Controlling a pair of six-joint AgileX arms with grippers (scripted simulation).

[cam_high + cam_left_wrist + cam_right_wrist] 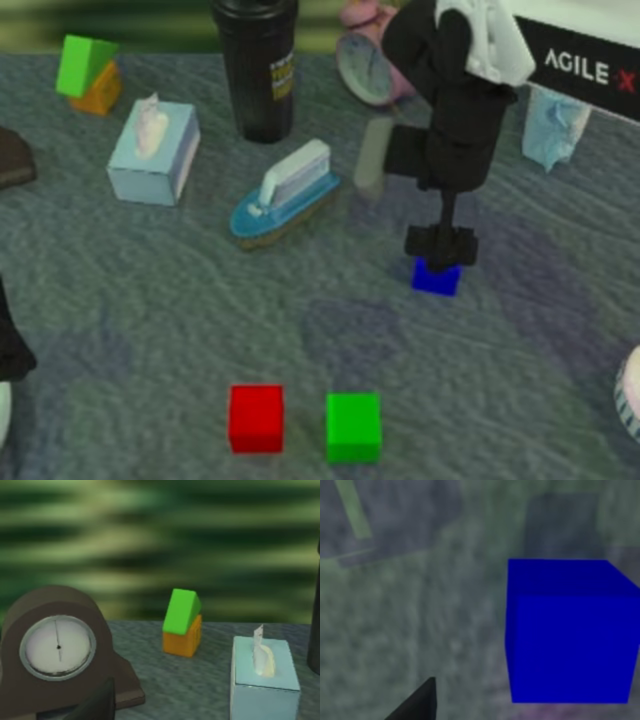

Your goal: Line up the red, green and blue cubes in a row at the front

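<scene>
Front of the desk [150,330]: red cube [256,418] and green cube [353,426], side by side with a gap between them, red toward the left, green toward the right, both flat on the grey surface.

Middle of the desk, right of centre: blue cube [436,277], standing alone, well behind the green cube. My right pincer [441,247] hangs directly over it, pointing down. Whether its fingers are spread or closed on the cube I cannot tell from above. In the right wrist view the blue cube [570,635] fills much of the frame, with one dark fingertip [420,702] off to the side and apart from it.

Middle, centre: blue scrubbing brush [285,196] with a white handle, lying at a slant.

Middle, left: pale blue tissue box [154,152] with a tissue poking out of its top.

Left edge: my left arm, parked; only a dark part of it shows, so I cannot tell how its pincer stands. Its wrist view shows a brown mantel clock [57,652] close by.

Back, left: lime-green wedge [84,63] resting on a small orange block [100,93].

Back, centre: tall black cup [256,68].

Back, right of centre: pink alarm clock [365,60], partly behind my right arm.
</scene>
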